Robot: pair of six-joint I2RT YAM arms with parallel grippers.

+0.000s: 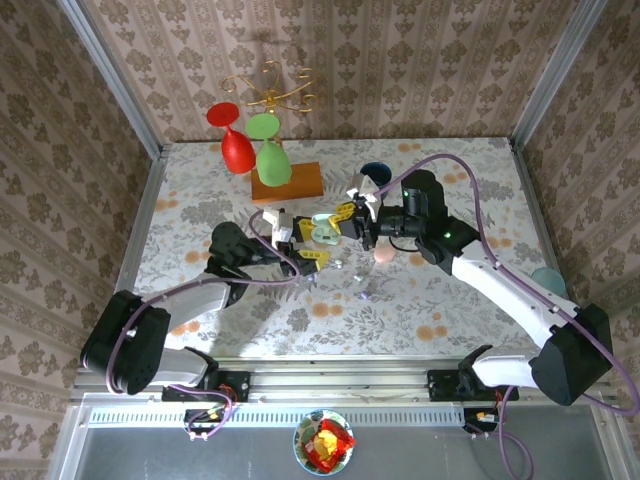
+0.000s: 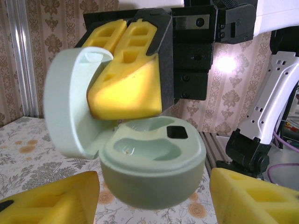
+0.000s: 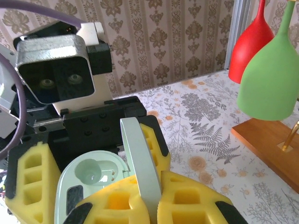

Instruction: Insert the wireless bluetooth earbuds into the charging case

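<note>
- 2 arms meet over the middle of the bench (image 1: 190, 210): the left claw (image 1: 308, 240) and the right claw (image 3: 150, 198), with the mint charging case (image 2: 154, 163) between them.
- 1 grip is in force. The right claw is closed tight on the raised lid (image 2: 70, 107), which stands edge-on between its yellow fingers, and the case hangs high above the bench.
- 0 contact is seen from the left claw. Its jaws stand partly apart, 1 finger on each side of the case body with a gap at both sides, and it carries nothing.
- 2 wells (image 2: 140, 147) lie exposed in the case body, and both look bare. We cannot identify the dark square (image 2: 177, 132) beside them.
- Several tiny pale pieces lie on the bench just on the near side of the claws. We take these for the earbuds (image 1: 365, 283), though they are too small to count.
- 1 stage we judge complete: the case is open and presented. We judge that every earbud is yet to be picked up and seated, so the task is at an early point.
</note>
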